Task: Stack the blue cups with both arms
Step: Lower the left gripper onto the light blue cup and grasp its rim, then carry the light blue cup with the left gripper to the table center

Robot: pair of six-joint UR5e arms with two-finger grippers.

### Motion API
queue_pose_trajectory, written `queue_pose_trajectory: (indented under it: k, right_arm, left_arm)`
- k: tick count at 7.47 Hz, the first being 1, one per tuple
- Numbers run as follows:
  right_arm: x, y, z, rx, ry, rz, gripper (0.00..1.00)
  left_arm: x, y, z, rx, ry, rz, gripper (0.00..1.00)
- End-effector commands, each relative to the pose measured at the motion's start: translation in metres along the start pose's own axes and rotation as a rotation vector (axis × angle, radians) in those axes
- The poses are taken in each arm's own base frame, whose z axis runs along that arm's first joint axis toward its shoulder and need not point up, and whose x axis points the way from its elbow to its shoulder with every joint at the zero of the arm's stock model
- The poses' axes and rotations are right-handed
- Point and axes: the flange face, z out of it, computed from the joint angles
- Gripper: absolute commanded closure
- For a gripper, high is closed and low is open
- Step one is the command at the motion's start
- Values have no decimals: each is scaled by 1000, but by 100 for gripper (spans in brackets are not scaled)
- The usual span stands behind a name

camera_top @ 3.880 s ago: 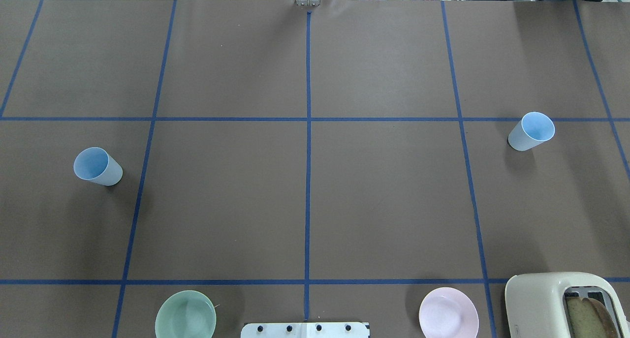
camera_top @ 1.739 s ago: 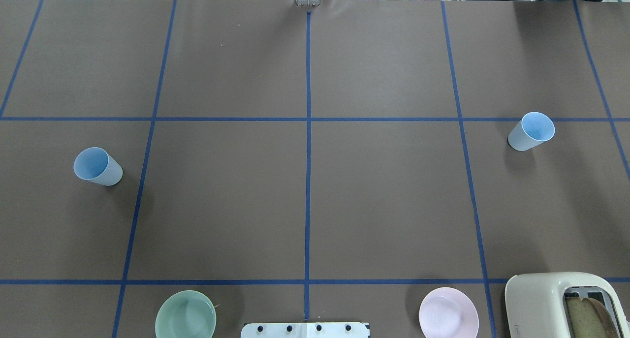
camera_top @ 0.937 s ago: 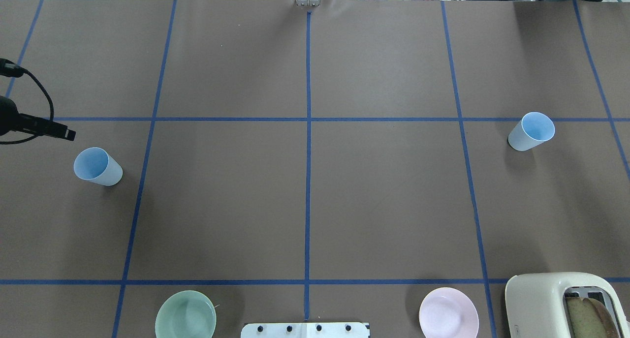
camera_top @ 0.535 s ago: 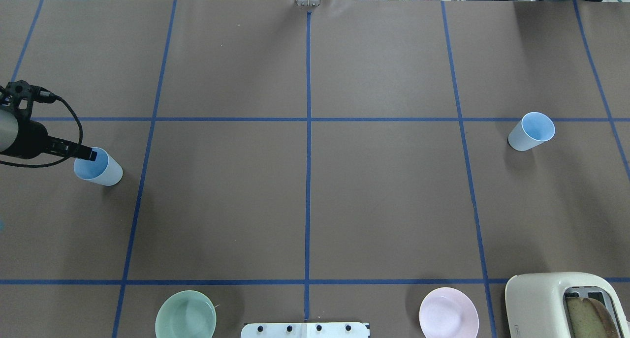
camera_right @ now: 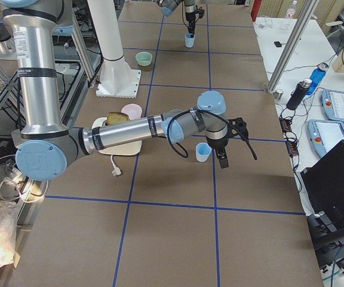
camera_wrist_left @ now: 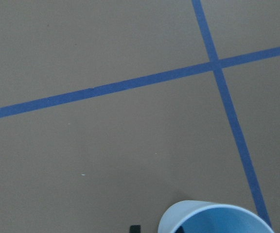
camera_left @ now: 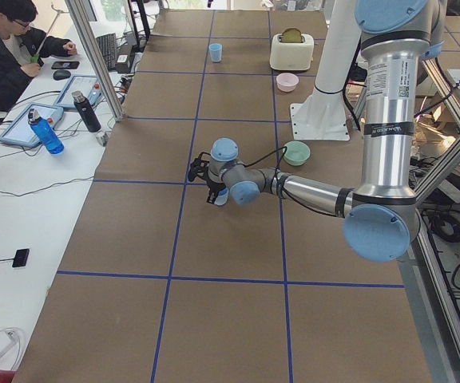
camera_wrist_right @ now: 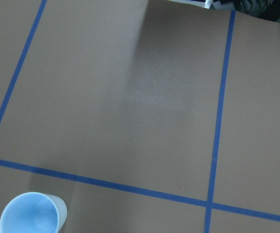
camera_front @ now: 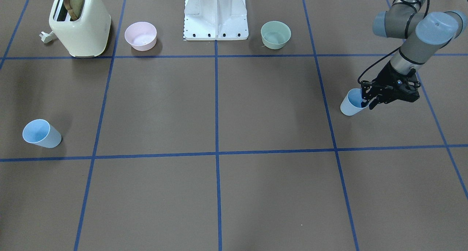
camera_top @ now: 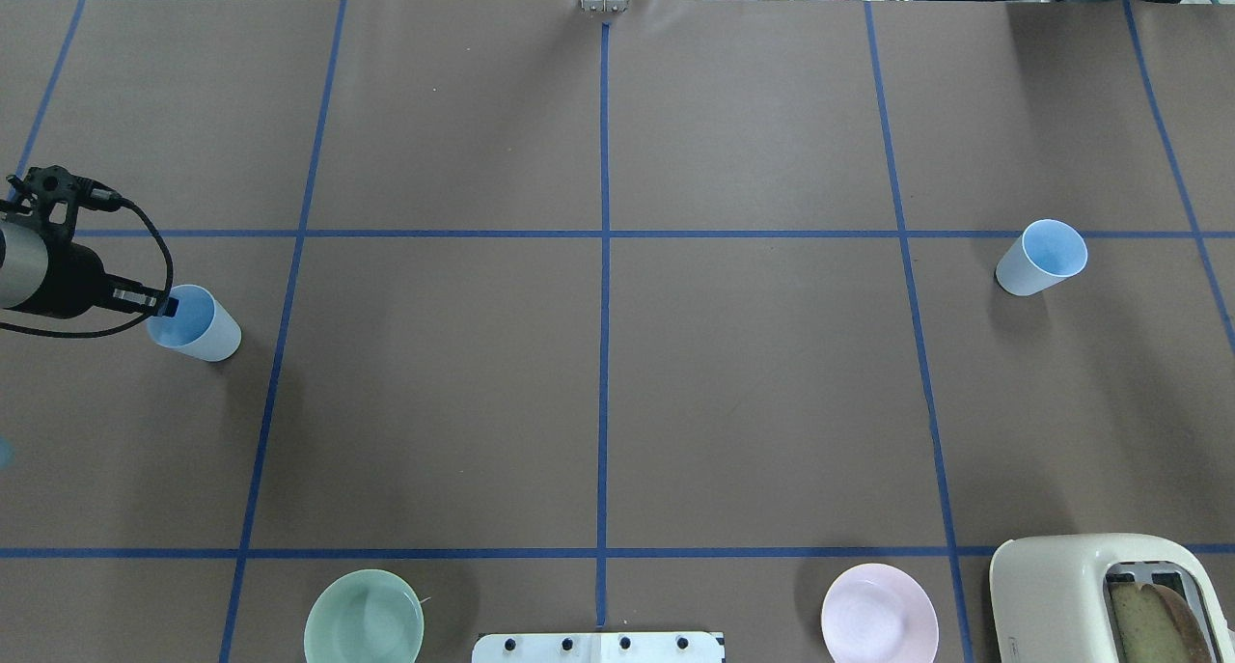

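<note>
The left end effector (camera_front: 367, 102) straddles the rim of the blue cup (camera_front: 351, 105) near the table's (camera_front: 219, 108) left edge, one finger inside, and is closing on it. The right end effector (camera_right: 222, 159) hangs beside the other blue cup (camera_right: 203, 152) near the right edge; whether it is released or clenched I cannot tell. These tumblers look light, smooth and easily tipped, so a pinch on the wall at the rim suits best.

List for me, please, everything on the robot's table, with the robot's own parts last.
blue cups: two, light blue; left cup on the robot's left, right cup on its right.
bowls: two; green bowl, pink bowl, near the robot's edge.
toaster: one, cream, beside pink bowl, bread slice inside.
mounting base: one, white, robot's edge.
table: one, brown, blue tape grid.
left gripper: black, closing, straddling left cup's rim.
right gripper: black, beside right cup; state unclear.
</note>
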Motion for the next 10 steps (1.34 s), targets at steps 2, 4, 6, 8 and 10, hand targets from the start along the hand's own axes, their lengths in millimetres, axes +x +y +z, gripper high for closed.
queue_pose_trajectory:
  k: [2, 4, 6, 8, 10]
  right_arm:
    - [0, 0, 0, 0, -1, 4, 0]
    - [0, 1, 0, -2, -2, 7, 0]
    - [0, 1, 2, -4, -3, 7, 0]
    - [-2, 1, 4, -8, -5, 13, 0]
    - [-5, 1, 6, -12, -5, 9, 0]
  left_arm:
    - [29, -11, -31, 35, 39, 21, 100]
    - [87, -59, -45, 27, 24, -7, 100]
    - [181, -120, -52, -10, 21, -77, 100]
    - [302, -142, -28, -11, 9, -134, 100]
    - [380, -147, 0, -11, 12, -175, 100]
